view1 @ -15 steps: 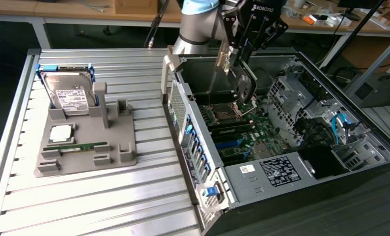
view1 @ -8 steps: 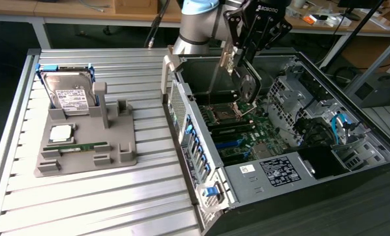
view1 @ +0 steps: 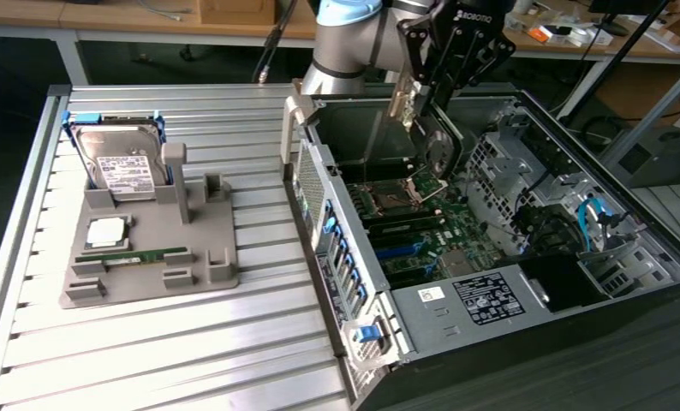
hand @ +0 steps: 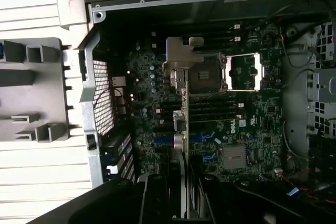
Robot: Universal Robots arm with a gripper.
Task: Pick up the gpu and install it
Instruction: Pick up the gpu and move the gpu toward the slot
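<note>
Plainly the tool [view1: 434,92] is clenched on the gpu [view1: 438,145], which hangs straight below it inside the open computer case [view1: 545,291], its length lying level over the motherboard [hand: 252,124].

The gpu [view1: 438,149] over motherboard [view1: 420,248] in case [view1: 317,184]

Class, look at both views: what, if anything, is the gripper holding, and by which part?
The gripper holds the gpu by its upper edge, the one farthest from the motherboard, with the card hanging on edge over the board.
</note>
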